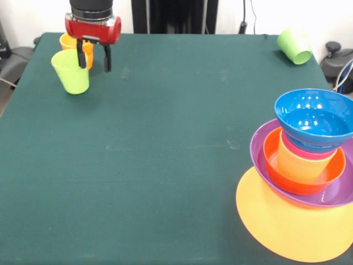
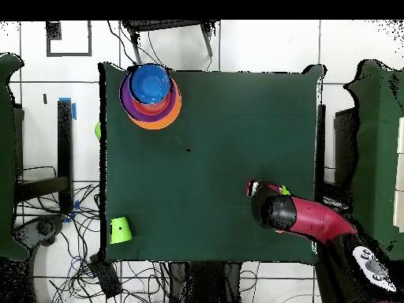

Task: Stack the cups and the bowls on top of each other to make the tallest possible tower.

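My gripper (image 1: pixel 94 59) hangs at the table's far left corner in the front view, its two black fingers apart with nothing gripped between them. One finger (image 1: pixel 81 57) crosses in front of an upright orange cup (image 1: pixel 69 42). An upright lime green cup (image 1: pixel 71 73) stands just in front of it. A green cup (image 1: pixel 294 46) lies on its side at the far right. The tower (image 1: pixel 309 160) stands at the near right: an orange-yellow bowl (image 1: pixel 276 221), a purple bowl (image 1: pixel 337 193), a red-orange bowl (image 1: pixel 276 171), then yellow and red cups, and a blue bowl (image 1: pixel 311 116) on top.
In the overhead view the tower (image 2: pixel 150 95) is at the top left, the lying green cup (image 2: pixel 120 230) at the bottom left, and the arm (image 2: pixel 308 219) reaches in from the bottom right. A small green shape (image 2: pixel 98 130) shows at the table's left edge.
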